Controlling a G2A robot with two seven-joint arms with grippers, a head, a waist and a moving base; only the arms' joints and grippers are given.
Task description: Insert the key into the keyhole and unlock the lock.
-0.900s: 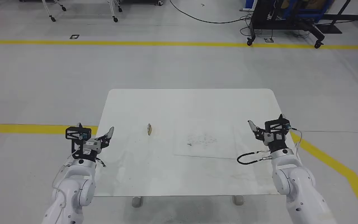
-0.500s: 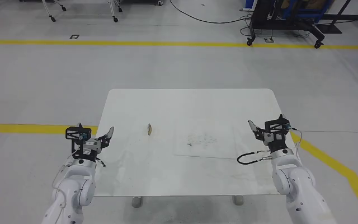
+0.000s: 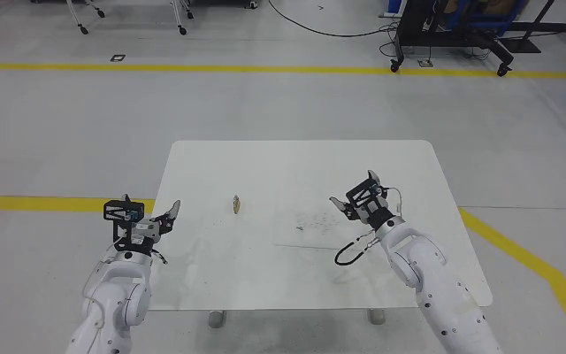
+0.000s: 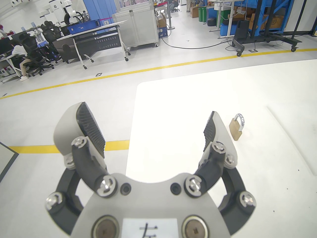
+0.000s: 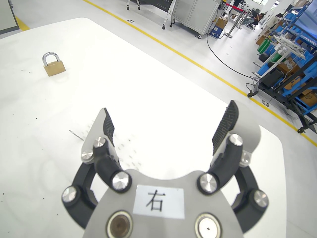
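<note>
lock [image 5: 54,68]: brass and silver | table [image 3: 301,168]: plain white | floor line [image 3: 265,68]: yellow

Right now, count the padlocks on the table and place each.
1. The padlock stands upright on the table, left of centre, nearer the left claw, with nothing touching it.

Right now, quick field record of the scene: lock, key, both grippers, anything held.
padlock: brass, standing upright on the table, shackle on top and looking closed, untouched
key: thin metal sliver lying flat on the table, between padlock and right gripper; too small for detail
left gripper: open, empty, at the table's edge on its own side, apart from the padlock
right gripper: open, empty, over the table, near the key, not touching it
task state: key not picked up, not inserted
</note>
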